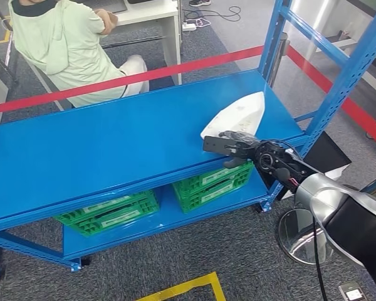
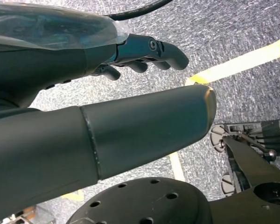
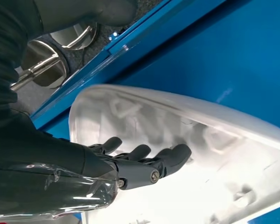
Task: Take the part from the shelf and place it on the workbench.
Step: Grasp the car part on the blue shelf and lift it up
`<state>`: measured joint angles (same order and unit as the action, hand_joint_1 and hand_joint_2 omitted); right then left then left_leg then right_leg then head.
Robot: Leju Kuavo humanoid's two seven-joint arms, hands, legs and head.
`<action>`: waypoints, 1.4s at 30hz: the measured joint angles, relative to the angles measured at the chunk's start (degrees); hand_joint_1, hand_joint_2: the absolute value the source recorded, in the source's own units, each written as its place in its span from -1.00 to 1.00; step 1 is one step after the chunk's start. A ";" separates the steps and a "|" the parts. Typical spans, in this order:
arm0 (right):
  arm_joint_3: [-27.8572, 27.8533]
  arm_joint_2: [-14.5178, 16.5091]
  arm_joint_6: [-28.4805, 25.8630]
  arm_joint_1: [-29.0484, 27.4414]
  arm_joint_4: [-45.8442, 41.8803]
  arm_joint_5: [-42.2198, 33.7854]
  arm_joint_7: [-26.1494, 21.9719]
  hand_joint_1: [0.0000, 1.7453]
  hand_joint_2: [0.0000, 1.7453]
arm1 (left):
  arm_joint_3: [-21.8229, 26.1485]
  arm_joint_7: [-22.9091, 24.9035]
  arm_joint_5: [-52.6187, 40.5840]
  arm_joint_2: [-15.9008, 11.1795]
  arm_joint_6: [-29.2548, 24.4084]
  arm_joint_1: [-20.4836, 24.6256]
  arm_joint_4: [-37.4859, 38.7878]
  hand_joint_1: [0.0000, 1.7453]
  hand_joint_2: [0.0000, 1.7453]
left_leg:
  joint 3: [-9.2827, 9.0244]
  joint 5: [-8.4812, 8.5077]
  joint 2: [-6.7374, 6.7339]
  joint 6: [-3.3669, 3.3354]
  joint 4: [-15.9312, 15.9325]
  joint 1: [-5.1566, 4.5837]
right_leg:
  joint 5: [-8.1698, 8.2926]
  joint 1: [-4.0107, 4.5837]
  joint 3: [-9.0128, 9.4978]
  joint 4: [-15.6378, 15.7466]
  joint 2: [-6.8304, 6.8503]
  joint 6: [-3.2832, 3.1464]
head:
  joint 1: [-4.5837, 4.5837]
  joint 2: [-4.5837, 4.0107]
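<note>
So this was the pick-up step, right at the start of the grab. The white part (image 1: 238,115) was lying on the top deck of the blue shelf (image 1: 106,150), over toward its right end near the upright. The right hand (image 1: 233,148) was reaching in from the front edge and sat right at the near side of the part. In the right wrist view the fingers (image 3: 149,158) were stretched out, a bit apart, laid along the hollow white shell (image 3: 202,154), not wrapped around anything. Whether they were actually touching it, I couldn't say for sure from that angle, but it looked very close.

The left hand (image 2: 145,53) was hanging down by the robot's side over the grey carpet, fingers loosely curled with nothing in them.

My read: nothing had been lifted, so the whole carry-and-place was still to do. The next move would need the right hand to get under or around the part's edge and close firmly. That shell looked thin, smooth and wide, so I'd guess it could slide on the deck or tip if caught off-centre.

Also, a person in a pale green top (image 1: 58,44) was sitting just behind the red tape (image 1: 129,78), and green crates (image 1: 210,182) sat on the lower shelf.
</note>
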<state>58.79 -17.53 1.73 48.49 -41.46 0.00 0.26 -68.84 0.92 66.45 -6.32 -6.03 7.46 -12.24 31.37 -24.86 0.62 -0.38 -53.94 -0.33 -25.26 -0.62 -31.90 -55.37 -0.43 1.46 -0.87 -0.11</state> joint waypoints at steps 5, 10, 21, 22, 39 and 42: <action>-0.02 0.00 0.03 -0.14 0.00 0.00 -0.09 -0.44 1.00 | -0.10 0.00 0.02 -0.01 0.00 -0.05 0.00 -1.00 -1.00 | 0.00 0.00 0.00 0.00 0.00 0.00 | 0.00 0.00 0.00 0.00 0.00 0.00 | -0.01 0.00; -0.02 0.00 0.10 -0.13 0.00 0.00 -0.13 -0.44 1.00 | -0.17 0.00 0.03 0.00 0.00 -0.09 -0.01 -1.00 -1.00 | -0.01 0.00 0.00 0.00 0.00 0.00 | 0.00 0.00 0.01 0.00 0.00 0.00 | -0.01 0.00; -0.02 0.00 0.09 -0.08 0.00 0.00 -0.19 -0.13 1.00 | -0.22 0.00 0.03 0.00 0.00 -0.11 0.00 -1.00 -1.00 | -0.01 0.00 0.00 0.00 0.00 0.00 | 0.00 0.00 0.03 0.00 0.00 0.00 | -0.01 0.00; -0.02 0.00 0.09 -0.05 0.00 0.00 -0.20 -0.13 1.00 | -0.22 0.00 0.02 0.00 0.00 -0.11 0.00 -1.00 -1.00 | -0.01 0.00 0.00 0.00 -0.01 0.00 | 0.00 0.00 0.03 0.00 0.00 0.00 | -0.01 0.00; -0.04 0.00 0.01 0.27 -0.02 0.00 -0.43 0.68 1.00 | -0.25 -0.06 -0.01 0.13 0.00 -0.03 -0.01 -1.00 -1.00 | -0.02 0.00 0.00 0.00 -0.01 0.00 | 0.00 0.00 0.03 0.00 0.00 0.00 | -0.01 0.00; -0.04 0.00 0.02 0.35 -0.02 0.00 -0.44 0.68 1.00 | -0.27 -0.11 -0.08 0.18 0.01 -0.01 -0.01 -1.00 -1.00 | -0.02 0.00 0.00 0.00 -0.01 0.00 | 0.00 0.00 0.03 0.00 0.01 0.00 | -0.01 0.00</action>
<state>58.75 -17.53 1.74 48.84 -41.48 0.00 -0.17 -69.11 0.81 66.37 -6.14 -6.03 7.44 -12.24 31.35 -24.86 0.63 -0.39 -53.94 -0.33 -25.26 -0.62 -31.87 -55.37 -0.43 1.46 -0.87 -0.11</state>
